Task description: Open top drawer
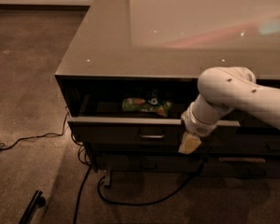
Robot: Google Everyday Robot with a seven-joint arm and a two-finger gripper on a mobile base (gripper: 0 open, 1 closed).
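Under the glossy top of the low cabinet (107, 45) you have the top drawer (112, 130) standing partly pulled out, its flat front sitting forward of the cabinet face so that a dark strip of its inside shows from above. Lying in that strip, toward the back and roughly at the middle, is a crumpled green snack packet (147, 105) with orange and white patches. Your small metal loop handle (152, 135) sits at the centre of the drawer front, and nothing is touching it. Your gripper (190, 144) hangs to the right of that handle, pointing downward, its pale yellowish tip in front of the lower edge of the drawer front; from this view you cannot tell whether it is clenched or released, and it shows nothing in its hold. The white arm (233, 94) comes in from the right edge, bends in front of the cabinet's upper rim and drops to the gripper. Below the top drawer you can see a slimmer drawer front (144, 162). On the brown carpet (28, 78), black cables (130, 202) loop out from beneath the cabinet and trail off to the left, and a dark bar (31, 206) lies near the bottom left corner.
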